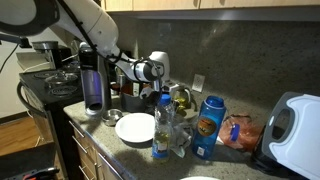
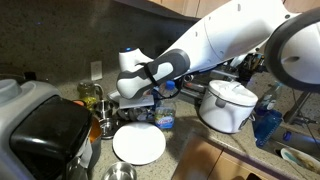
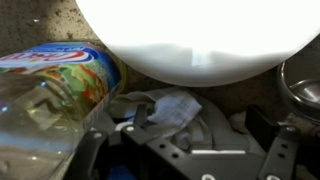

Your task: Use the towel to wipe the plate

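Observation:
A round white plate [image 1: 134,127] [image 2: 138,145] lies on the stone counter near its front edge; in the wrist view [image 3: 190,40] it fills the top. A crumpled grey-white towel [image 3: 165,108] lies on the counter just behind the plate. My gripper [image 3: 200,122] is a little above the counter with its fingers apart on either side of the towel. It also shows in both exterior views [image 1: 163,98] [image 2: 140,108], with the towel showing beside the bottle in the first.
A clear cooking oil bottle with a blue label [image 1: 160,125] [image 3: 50,95] stands close beside the gripper. A blue canister [image 1: 208,128], a black toaster [image 2: 45,135], a white rice cooker [image 2: 228,105] and oil bottles [image 1: 181,97] crowd the counter.

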